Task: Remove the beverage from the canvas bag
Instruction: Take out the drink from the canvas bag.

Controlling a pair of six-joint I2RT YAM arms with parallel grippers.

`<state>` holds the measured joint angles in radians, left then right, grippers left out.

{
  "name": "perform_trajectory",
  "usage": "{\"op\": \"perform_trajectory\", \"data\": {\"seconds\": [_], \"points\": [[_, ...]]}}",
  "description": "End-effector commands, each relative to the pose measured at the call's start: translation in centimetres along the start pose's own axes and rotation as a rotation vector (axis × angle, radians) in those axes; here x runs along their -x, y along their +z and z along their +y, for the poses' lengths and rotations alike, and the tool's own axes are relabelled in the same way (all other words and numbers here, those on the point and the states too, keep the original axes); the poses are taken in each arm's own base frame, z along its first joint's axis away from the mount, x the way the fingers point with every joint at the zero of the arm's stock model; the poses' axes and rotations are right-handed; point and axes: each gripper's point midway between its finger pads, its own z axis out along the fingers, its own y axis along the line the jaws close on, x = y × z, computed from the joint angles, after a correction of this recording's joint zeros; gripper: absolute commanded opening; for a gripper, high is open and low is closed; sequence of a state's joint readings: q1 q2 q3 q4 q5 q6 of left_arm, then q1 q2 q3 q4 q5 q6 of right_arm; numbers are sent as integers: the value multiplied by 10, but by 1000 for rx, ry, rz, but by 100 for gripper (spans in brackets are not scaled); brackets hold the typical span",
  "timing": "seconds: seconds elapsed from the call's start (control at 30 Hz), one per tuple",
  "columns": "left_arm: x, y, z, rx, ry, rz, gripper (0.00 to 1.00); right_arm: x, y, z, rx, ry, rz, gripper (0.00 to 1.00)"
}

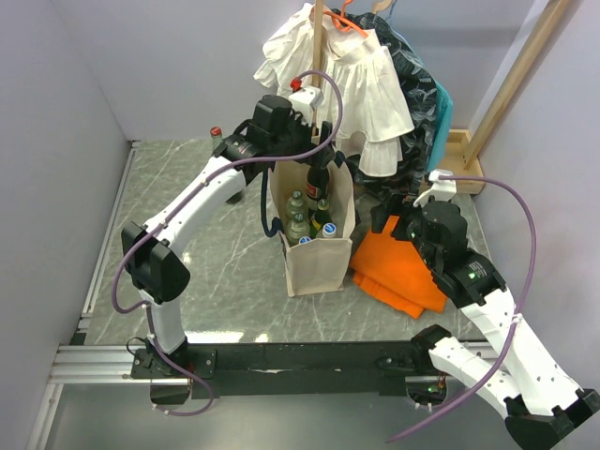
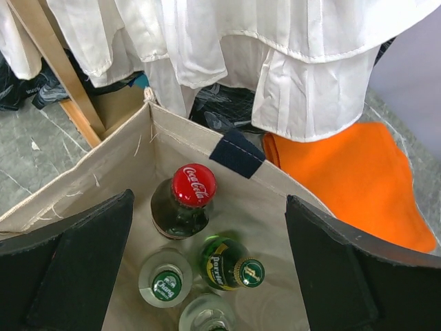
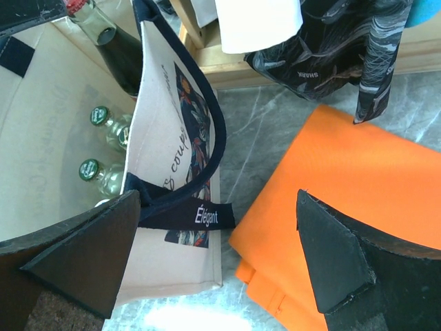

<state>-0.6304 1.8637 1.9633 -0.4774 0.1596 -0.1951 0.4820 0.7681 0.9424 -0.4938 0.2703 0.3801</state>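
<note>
The cream canvas bag [image 1: 319, 262] with navy handles stands upright mid-table and holds several bottles. In the left wrist view a dark Coca-Cola bottle with a red cap [image 2: 193, 185] stands by the far bag wall [image 2: 103, 179], taller than the green bottle [image 2: 231, 265] and the clear green-capped bottle [image 2: 165, 279]. My left gripper [image 2: 209, 200] is open wide above the bag mouth, touching nothing; it also shows in the top view [image 1: 319, 161]. My right gripper [image 3: 217, 196] is open and empty, to the right of the bag, over the orange cloth.
A folded orange cloth [image 1: 403, 267] lies flat right of the bag, under the right gripper [image 1: 392, 220]. White and dark garments [image 1: 347, 66] hang on a wooden rack [image 1: 319, 28] just behind the bag. A slanted wooden beam [image 1: 525, 66] stands at the far right.
</note>
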Motion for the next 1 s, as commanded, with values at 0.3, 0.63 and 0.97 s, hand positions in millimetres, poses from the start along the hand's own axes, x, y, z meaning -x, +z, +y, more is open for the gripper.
{"op": "perform_trajectory", "data": {"seconds": [0.3, 0.63, 0.97], "points": [[10, 4, 1, 44, 35, -24, 97, 11, -4, -1, -10, -1, -40, 100], [4, 20, 8, 118, 42, -18, 99, 10, -3, -2, -10, -1, -39, 100], [3, 24, 14, 158, 34, -32, 88, 10, -1, -2, -16, -4, -37, 100]]}}
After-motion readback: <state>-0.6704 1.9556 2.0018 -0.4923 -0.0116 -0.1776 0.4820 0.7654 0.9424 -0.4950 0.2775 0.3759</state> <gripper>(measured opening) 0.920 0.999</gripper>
